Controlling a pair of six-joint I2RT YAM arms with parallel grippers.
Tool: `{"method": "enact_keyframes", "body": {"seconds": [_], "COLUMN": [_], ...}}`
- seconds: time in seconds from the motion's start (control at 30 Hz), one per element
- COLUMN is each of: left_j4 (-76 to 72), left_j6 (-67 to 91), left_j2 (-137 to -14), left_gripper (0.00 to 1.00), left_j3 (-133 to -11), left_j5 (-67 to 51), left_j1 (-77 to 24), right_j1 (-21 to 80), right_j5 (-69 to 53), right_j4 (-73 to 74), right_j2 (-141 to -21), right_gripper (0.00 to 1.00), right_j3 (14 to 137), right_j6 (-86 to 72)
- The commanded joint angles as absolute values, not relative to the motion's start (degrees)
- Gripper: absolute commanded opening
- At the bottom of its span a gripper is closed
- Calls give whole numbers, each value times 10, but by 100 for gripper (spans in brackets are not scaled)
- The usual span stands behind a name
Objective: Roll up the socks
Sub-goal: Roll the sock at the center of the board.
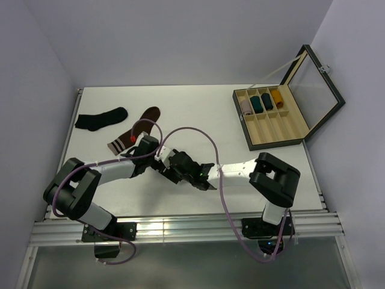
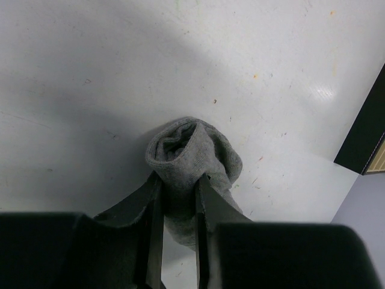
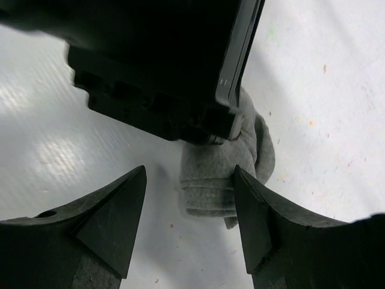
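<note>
The light grey sock (image 2: pixel 192 147) is bunched into a loose roll on the white table. My left gripper (image 2: pixel 178 192) is shut on it, one finger on each side of the roll. In the right wrist view the sock's end (image 3: pixel 207 186) lies between the fingers of my open right gripper (image 3: pixel 189 174) and touches the right finger (image 3: pixel 258 217). The left gripper's body (image 3: pixel 168 60) hangs over it. In the top view both grippers, left (image 1: pixel 162 160) and right (image 1: pixel 179 168), meet at the table's front middle and hide the sock. No loose pink sock shows.
A black sock (image 1: pixel 101 118) and a dark brown sock with a pale striped cuff (image 1: pixel 135 129) lie at the back left. An open wooden case (image 1: pixel 274 117) with several rolled socks, one of them pale pinkish (image 1: pixel 245 107), stands at the back right. Its edge shows in the left wrist view (image 2: pixel 367 132).
</note>
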State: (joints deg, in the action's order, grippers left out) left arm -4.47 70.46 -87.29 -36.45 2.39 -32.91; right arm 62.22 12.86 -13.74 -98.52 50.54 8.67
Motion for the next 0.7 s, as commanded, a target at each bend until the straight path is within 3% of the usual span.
{"method": "enact_keyframes", "body": {"seconds": [0.0, 0.27, 0.53, 0.67], "left_j4": [41, 42, 47, 47], "left_j6": [672, 663, 653, 649], "left_j2": [-899, -898, -907, -909], "left_gripper": [0, 0, 0, 0], "left_j3": [-355, -358, -367, -373], "left_j5": [29, 23, 18, 12], "left_j1": [-334, -333, -333, -334], "right_j1": [625, 619, 598, 594], "right_j5": [170, 238, 207, 227], "right_j4": [-148, -123, -127, -100], "right_j2": [-1019, -1053, -1012, -1047], "right_gripper": [67, 67, 68, 68], "right_j3": [517, 505, 485, 515], "right_j6": [102, 59, 34, 43]}}
